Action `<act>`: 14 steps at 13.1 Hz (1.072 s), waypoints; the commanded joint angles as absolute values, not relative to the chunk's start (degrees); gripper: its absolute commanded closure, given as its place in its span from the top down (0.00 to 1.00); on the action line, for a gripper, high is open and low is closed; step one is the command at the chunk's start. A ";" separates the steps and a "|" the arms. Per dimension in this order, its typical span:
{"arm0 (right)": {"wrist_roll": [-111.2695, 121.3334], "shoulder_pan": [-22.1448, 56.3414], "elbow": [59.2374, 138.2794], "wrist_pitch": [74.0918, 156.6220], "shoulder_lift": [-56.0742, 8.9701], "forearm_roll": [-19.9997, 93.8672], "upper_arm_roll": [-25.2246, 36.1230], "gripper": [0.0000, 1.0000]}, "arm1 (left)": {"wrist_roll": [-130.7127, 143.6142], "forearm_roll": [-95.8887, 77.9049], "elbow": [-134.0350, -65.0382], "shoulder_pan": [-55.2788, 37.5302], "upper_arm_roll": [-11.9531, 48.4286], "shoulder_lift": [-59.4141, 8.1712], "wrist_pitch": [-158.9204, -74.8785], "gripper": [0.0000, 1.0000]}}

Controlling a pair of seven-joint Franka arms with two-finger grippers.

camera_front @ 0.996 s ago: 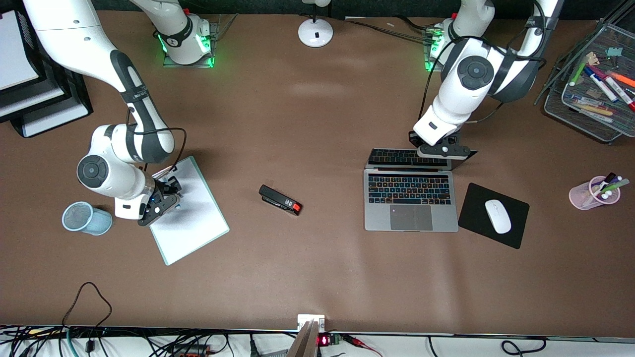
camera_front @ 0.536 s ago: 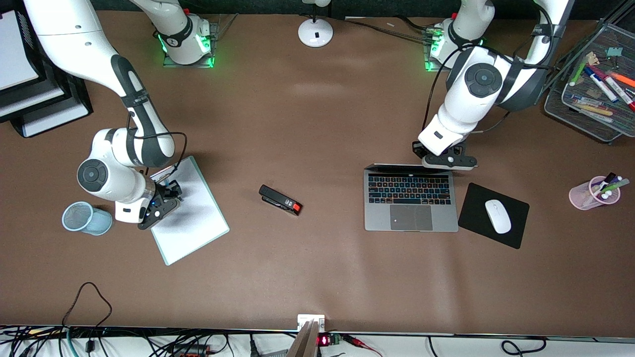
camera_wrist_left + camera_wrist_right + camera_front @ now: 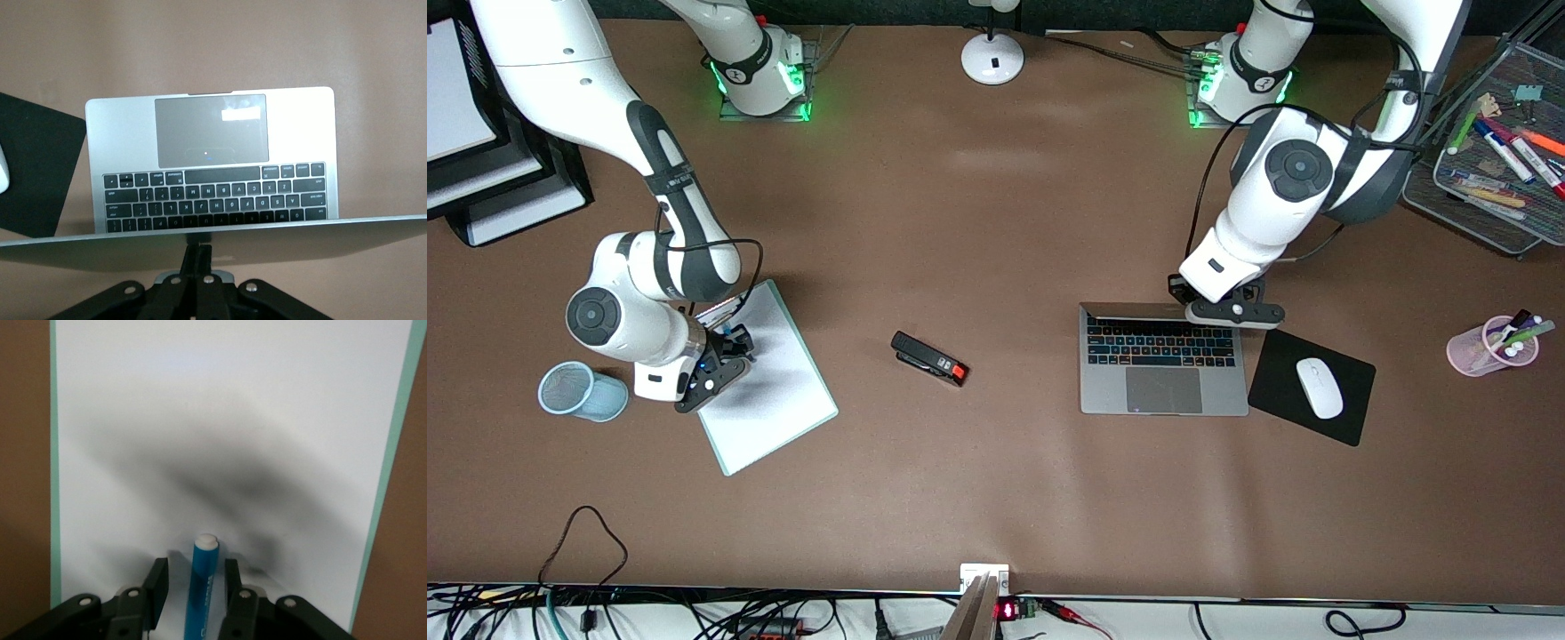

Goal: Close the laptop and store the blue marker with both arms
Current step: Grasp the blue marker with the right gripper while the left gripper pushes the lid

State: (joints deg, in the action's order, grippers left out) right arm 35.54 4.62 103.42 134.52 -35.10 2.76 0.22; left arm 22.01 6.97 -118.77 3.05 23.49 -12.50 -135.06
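I can make out key legends on the laptop (image 3: pixel 1163 360) but none sharply enough to read, and the print on the blue marker (image 3: pixel 201 587) is too blurred for me to name a brand. My right gripper (image 3: pixel 193 587) sits low over the clipboard (image 3: pixel 769 382), at the edge nearest the mesh cup (image 3: pixel 583 391); its fingers (image 3: pixel 157 585) stand a little apart on either side of the marker's barrel, with a thin gap showing on each side, so I cannot say they are pressing it. The marker lies on the white sheet between them, white end pointing away from the wrist. My left gripper (image 3: pixel 198 261) is at the top edge of the laptop's lid (image 3: pixel 213 239), its fingers drawn close together with the lid edge right at their tips; whether they pinch it I cannot tell. The lid stands about upright at the back of the keyboard, only partly lowered. The laptop sits toward the left arm's end of the table, just beside the black mouse pad (image 3: pixel 1276 378) carrying a white mouse (image 3: pixel 1319 388). A stapler (image 3: pixel 929 358) lies between the clipboard and the laptop.
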 commanded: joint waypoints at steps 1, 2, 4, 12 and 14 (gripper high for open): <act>35.16 4.48 100.20 134.74 -37.88 3.78 0.00 0.42 | 21.18 8.79 -115.41 3.52 23.82 -15.11 -135.09 0.00; 35.16 4.48 100.20 134.74 -37.88 3.78 0.09 0.42 | 21.18 8.79 -114.62 3.60 23.82 -16.16 -135.09 0.00; 35.07 4.48 100.20 134.74 -37.97 3.78 0.09 0.42 | 21.09 8.96 -113.12 3.60 23.82 -18.71 -135.17 0.00; 35.07 4.48 100.20 134.65 -38.32 3.78 0.09 0.27 | 21.27 14.85 -106.98 3.87 22.85 -29.17 -143.61 0.00; 35.07 4.57 100.20 134.65 -38.23 3.78 0.09 0.23 | 21.09 15.12 -104.78 3.87 22.15 -32.15 -143.61 0.00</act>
State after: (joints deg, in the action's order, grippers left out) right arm 35.42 4.62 100.97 134.68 -37.84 2.81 0.22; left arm 21.79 13.47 -109.20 3.48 22.38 -27.97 -143.87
